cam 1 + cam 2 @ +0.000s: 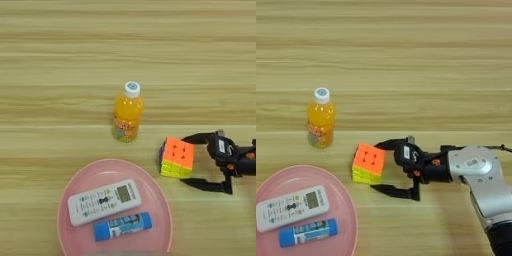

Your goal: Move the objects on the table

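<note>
Pincer (377,167) | spread (fingers apart) | just beside puzzle cube (368,164)

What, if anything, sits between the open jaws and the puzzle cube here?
Nothing visible. The right gripper is open, its two black fingers reaching toward the puzzle cube from its right side, with only bare table around them.

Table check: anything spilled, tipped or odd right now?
Nothing stands out. The juice bottle stands upright and capped; the puzzle cube sits flat by the open claw; remote and glue stick lie on the pink plate.
</note>
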### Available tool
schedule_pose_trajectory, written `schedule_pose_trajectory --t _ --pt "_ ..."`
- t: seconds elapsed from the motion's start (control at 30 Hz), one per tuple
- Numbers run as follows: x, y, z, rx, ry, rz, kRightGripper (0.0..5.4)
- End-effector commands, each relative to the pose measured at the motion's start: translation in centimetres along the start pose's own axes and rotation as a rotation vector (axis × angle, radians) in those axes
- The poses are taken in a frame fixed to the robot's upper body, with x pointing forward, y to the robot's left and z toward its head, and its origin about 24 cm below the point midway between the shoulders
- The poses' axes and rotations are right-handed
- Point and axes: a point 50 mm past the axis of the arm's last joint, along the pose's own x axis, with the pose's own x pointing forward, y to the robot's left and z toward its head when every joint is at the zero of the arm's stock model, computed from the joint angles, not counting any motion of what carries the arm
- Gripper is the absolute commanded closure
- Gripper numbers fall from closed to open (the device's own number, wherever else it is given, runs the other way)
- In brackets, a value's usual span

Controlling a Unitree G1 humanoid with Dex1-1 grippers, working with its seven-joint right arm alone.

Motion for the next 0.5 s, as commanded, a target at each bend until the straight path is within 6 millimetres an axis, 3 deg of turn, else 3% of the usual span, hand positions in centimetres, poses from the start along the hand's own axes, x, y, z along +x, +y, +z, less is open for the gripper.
schedule_pose_trajectory --t 0.03,0.23,0.5 --pt "-1.2 -1.6 1.5 -0.092 0.005 -0.072 0.08" --pt "-1.2 -1.7 1.5 -0.094 0.0 -0.074 0.04" --pt "-1.6 -2.5 3.8 -0.073 -0.166 -0.116 0.04"
